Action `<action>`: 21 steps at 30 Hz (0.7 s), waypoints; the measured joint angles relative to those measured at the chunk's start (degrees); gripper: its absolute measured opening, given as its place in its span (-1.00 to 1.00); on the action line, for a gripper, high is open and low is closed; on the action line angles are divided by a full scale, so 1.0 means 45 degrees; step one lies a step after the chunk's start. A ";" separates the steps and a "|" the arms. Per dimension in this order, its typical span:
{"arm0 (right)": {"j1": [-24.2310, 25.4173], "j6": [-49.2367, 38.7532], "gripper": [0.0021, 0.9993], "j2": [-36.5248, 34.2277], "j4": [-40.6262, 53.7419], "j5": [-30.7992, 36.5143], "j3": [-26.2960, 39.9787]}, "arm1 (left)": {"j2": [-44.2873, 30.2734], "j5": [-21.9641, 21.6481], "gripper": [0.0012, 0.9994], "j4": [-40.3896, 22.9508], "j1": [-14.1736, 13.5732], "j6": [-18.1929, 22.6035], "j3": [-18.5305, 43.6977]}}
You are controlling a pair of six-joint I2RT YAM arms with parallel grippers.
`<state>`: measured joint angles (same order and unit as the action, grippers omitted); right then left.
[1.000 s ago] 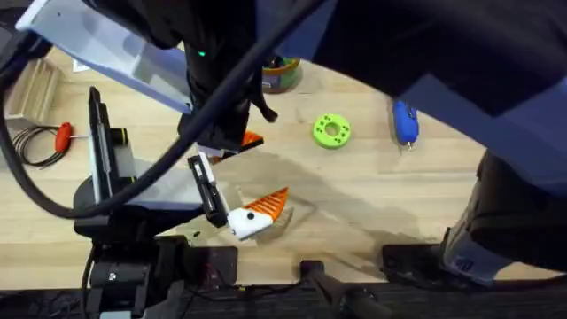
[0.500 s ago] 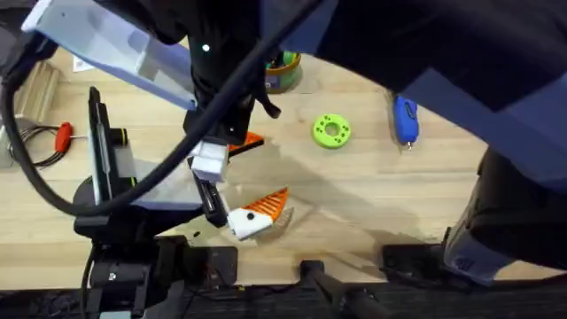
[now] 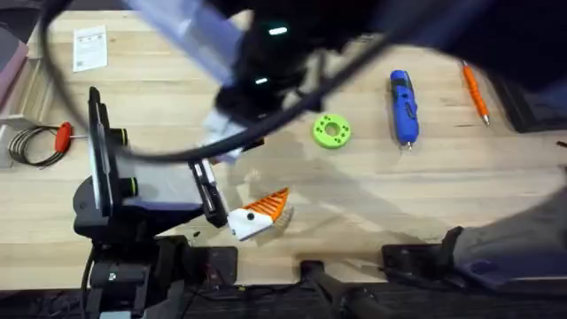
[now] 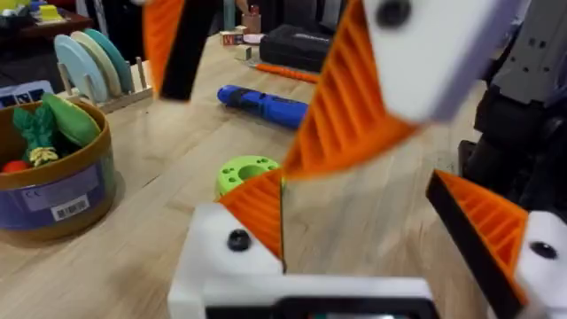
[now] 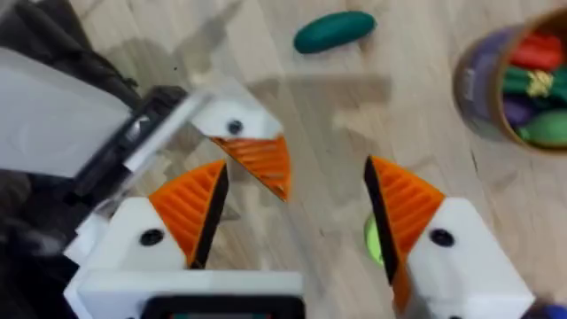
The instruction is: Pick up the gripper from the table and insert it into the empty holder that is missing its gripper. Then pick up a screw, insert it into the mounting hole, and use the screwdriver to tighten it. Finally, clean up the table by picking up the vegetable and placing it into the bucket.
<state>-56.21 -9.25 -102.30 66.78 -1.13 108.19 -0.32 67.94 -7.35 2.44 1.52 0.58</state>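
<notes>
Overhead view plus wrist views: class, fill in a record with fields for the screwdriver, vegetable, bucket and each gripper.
screwdriver: lying on the table, right of the disc, apart from it
vegetable: lying on the table, apart from the bucket
bucket: upright, with toys inside
left gripper: open
right gripper: open
</notes>
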 joint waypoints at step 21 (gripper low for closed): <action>1.0495 0.3507 0.84 0.9028 -0.1587 -0.0047 -0.8592 | 0.0000 0.0000 0.97 0.0000 0.0000 0.0039 0.0000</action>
<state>-8.98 6.53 -61.68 59.64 -1.34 69.53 -0.32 67.94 -7.35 2.44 1.69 0.58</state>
